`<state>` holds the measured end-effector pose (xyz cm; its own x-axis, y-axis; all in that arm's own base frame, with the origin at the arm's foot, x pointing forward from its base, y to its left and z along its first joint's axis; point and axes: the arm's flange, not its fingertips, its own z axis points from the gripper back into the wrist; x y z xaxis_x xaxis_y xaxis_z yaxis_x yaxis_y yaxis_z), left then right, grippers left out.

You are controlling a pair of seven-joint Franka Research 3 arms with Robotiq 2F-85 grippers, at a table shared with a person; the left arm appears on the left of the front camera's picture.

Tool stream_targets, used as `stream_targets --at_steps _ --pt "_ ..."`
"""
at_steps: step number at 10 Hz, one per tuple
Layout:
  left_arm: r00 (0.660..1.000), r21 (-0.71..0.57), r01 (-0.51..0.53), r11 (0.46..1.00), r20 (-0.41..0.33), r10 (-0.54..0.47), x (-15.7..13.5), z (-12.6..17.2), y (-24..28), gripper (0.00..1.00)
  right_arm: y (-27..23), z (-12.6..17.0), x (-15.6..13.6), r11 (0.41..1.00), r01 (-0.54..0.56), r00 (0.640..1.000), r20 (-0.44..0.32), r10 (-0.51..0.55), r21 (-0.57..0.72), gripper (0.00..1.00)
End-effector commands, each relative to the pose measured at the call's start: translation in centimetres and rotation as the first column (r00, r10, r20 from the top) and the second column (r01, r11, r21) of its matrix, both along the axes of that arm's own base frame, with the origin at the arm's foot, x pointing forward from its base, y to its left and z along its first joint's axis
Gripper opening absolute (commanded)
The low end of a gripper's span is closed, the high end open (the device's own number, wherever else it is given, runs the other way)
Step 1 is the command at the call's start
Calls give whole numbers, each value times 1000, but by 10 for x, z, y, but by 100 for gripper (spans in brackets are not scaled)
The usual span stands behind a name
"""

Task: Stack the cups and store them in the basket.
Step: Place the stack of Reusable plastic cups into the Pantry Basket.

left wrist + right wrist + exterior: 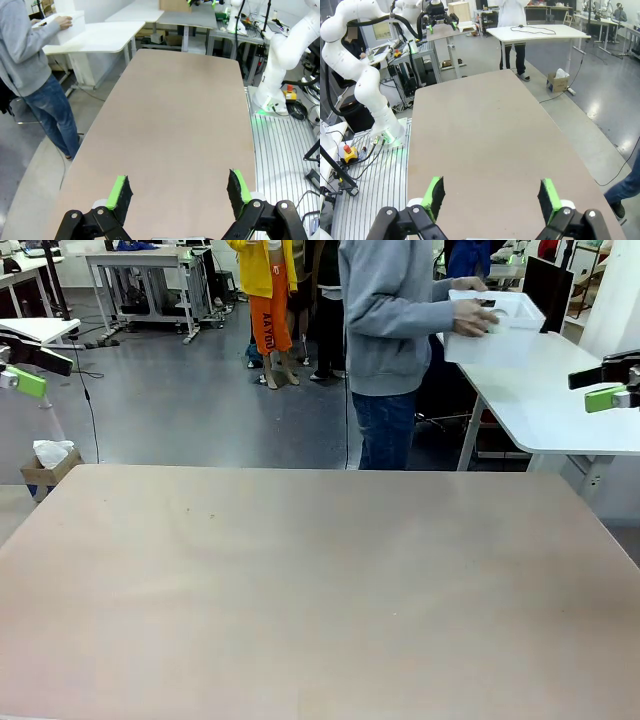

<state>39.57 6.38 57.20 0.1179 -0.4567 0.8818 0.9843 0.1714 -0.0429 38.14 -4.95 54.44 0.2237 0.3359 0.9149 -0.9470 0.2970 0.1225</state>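
The tan tabletop lies bare in the front view, running from the near edge away toward the person. In the left wrist view the left tool hangs above this surface with its green-padded fingers spread wide apart, released and holding nothing; in the right wrist view the right tool sits the same way, its green pads far apart over the tabletop, also released. In the front view the tips of both tools show at the picture's sides, the left at the left edge and the right at the right edge, both raised well above the tabletop. Beyond the far edge the person in a grey sweatshirt and jeans stands turned toward a white side table at the right. Both of the person's hands grip the basket, a white rectangular bin, which is at the near corner of that side table, well apart from the tabletop and from both tools. What is inside the basket cannot be told
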Motion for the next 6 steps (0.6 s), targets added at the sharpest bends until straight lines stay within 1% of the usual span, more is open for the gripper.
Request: stream_targets --at_steps 1,6 --pt "1000 -18 -4 1000 -7 4 -1 3 0 100 2 3 -3 1000 11 1000 -11 -11 6 100" --pt "1000 -18 -4 1000 -7 4 -1 3 0 100 2 3 -3 1000 11 1000 -11 -11 6 100"
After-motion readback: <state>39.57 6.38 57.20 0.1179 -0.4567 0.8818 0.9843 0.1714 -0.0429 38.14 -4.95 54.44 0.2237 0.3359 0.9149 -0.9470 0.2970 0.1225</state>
